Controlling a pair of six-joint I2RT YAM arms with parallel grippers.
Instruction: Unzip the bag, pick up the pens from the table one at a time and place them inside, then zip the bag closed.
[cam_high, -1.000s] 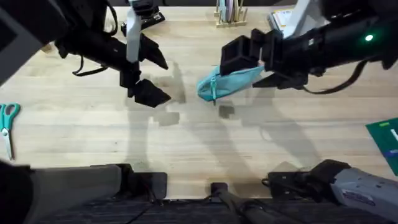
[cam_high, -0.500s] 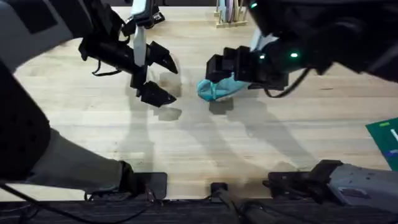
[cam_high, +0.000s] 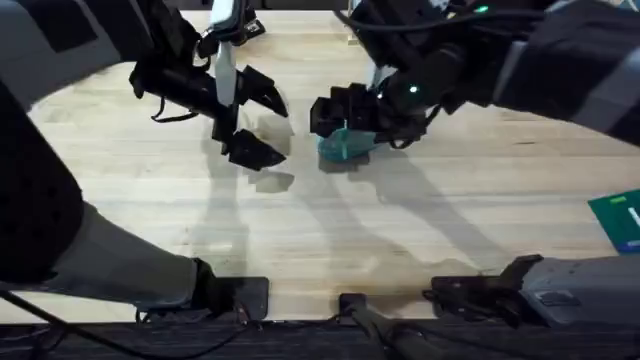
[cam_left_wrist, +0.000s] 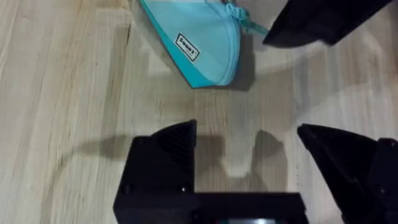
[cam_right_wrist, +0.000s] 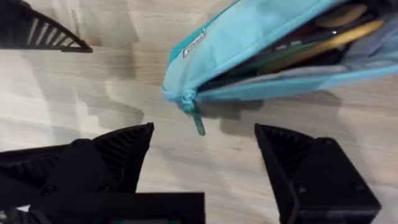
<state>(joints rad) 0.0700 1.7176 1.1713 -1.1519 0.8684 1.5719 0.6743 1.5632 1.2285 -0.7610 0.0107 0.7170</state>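
The overhead camera looks down and forward across the table (cam_high: 330, 240). Both wrist cameras hover close above the bag (cam_high: 345, 145) (its teal end (cam_left_wrist: 205, 46) (cam_right_wrist: 261, 43) shared), facing its labelled side.

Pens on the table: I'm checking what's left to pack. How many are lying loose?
0 loose on the table. Long pen-like items show inside the open bag; their number can't be told, and the arms may hide others.

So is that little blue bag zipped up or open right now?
Open. In the right wrist view the bag gapes along its top, with yellow and green items visible inside, and the zipper pull hangs at one end.
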